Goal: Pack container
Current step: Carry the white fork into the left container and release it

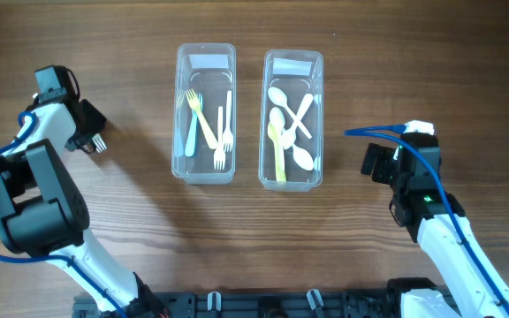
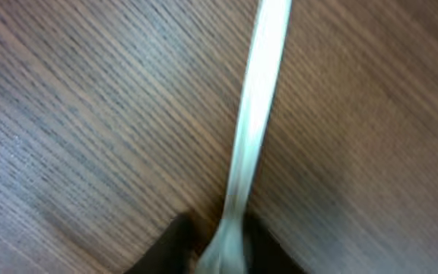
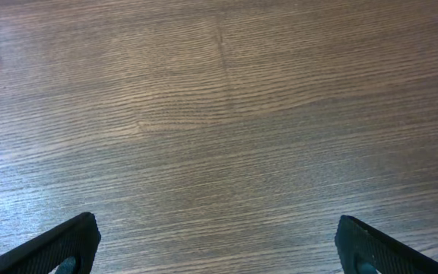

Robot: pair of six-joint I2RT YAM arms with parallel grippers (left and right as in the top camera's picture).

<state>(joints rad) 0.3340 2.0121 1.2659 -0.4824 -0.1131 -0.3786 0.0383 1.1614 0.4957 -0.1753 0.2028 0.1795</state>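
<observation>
- Most of the packing looks done. The left container [image 1: 180,106] holds several forks [image 1: 222,141], white, pale blue and yellowish, lying lengthwise and partly across each other.
- The right container [image 1: 318,115] holds the spoons [image 1: 300,155], white and yellow-green, also overlapping.
- One white fork [image 1: 102,145] is outside the boxes, at the far left of the worktop [image 1: 369,53] and well apart from both containers.
- The left pincer [image 1: 91,140] is on that fork. In the blurred left wrist view its two dark fingers [image 2: 175,242] sit on either side of the fork's neck, still closing on it, with the handle running away from the camera.
- I cannot tell whether the fork is lifted or lying on the wood.
- What is left, as I judge it, is to carry this fork to the left container and lay it with the others. No other loose cutlery shows on the worktop.
- The right pincer [image 1: 378,163] stands to the right of the spoon box with its jaws wide apart and nothing between them, only bare wood under it.
- The path from the fork to the left container is plain wood with nothing lying on it.
- The near wall of that box has to be cleared on the way in. The crossed forks already inside leave an uneven bed, so the new one may land askew.
</observation>
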